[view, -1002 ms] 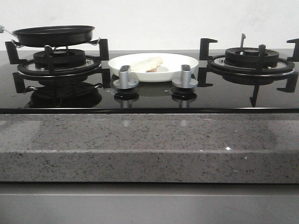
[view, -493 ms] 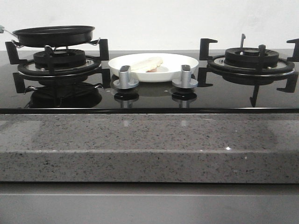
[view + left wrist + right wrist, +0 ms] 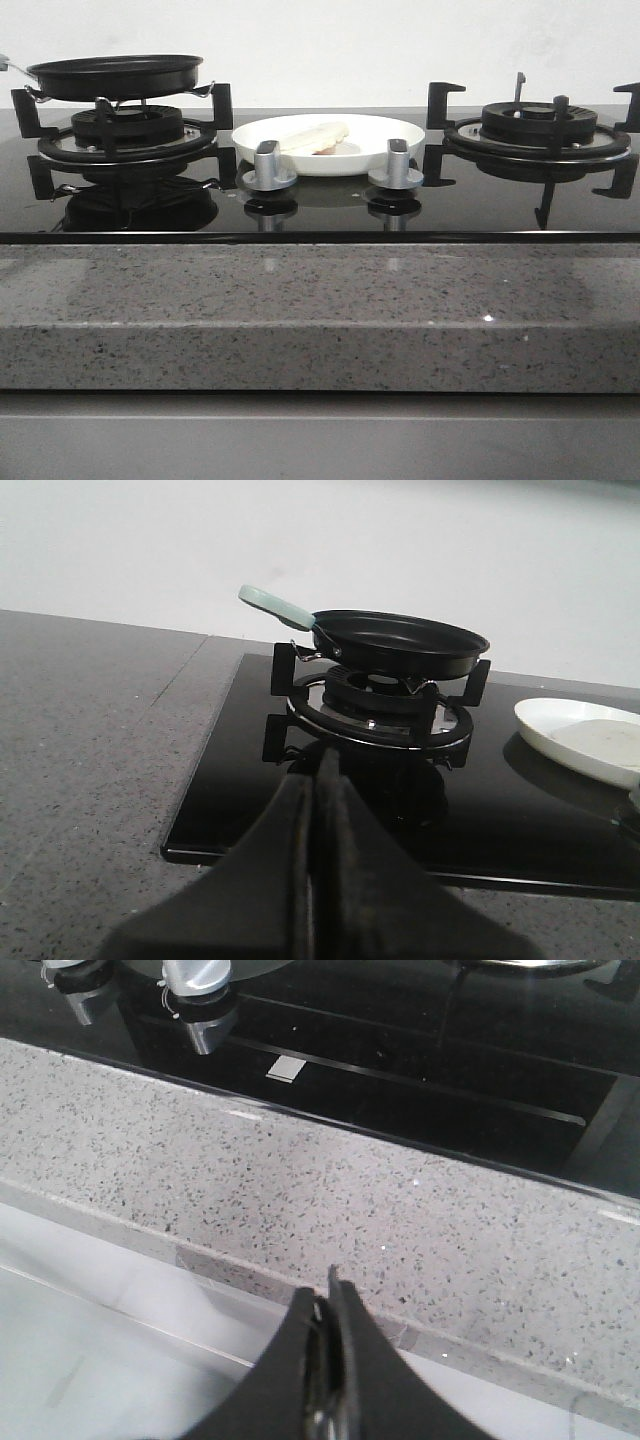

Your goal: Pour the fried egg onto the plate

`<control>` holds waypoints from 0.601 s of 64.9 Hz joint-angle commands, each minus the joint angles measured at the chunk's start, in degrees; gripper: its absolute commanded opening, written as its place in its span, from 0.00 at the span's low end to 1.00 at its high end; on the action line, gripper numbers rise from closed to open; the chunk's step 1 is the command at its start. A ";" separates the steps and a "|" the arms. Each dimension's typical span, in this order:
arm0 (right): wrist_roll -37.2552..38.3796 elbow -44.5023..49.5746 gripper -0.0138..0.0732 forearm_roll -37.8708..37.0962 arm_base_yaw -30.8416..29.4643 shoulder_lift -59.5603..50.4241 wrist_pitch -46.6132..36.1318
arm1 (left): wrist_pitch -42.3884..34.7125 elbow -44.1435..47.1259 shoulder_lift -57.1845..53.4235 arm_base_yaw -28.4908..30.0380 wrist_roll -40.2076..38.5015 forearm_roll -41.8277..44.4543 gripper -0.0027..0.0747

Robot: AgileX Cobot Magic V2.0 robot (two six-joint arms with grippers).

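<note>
Fried egg: lying in the plate, folded or rumpled toward the plate's left half, pale cream, a hint of orange at its near edge. In the left wrist view only a flat pale patch inside the plate.

Plate: resting on the black glass hob, between the two burners, just behind the two silver knobs. Left of the plate, the left burner with a black frying pan sitting on its grate; pan empty inside as seen from the left wrist view, its light blue-green handle pointing away from the plate. Right of the plate, the right burner, nothing on its grate. In front of the plate and the hob, the speckled grey stone worktop.

Left tool: fingers pressed together, clenched on nothing, hanging above the hob's near edge, on the far side of the pan from the plate, well apart from it.

Right tool: fingers closed flat against each other, nothing between them, held over the front edge of the worktop, nearer than the knobs and clear of the plate. Neither tool visible in the front view.
</note>
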 commanded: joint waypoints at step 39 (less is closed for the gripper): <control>-2.49 17.32 0.08 -1.33 -9.64 -17.79 -30.38 | -4.88 0.32 -1.03 0.09 -0.65 -0.48 0.01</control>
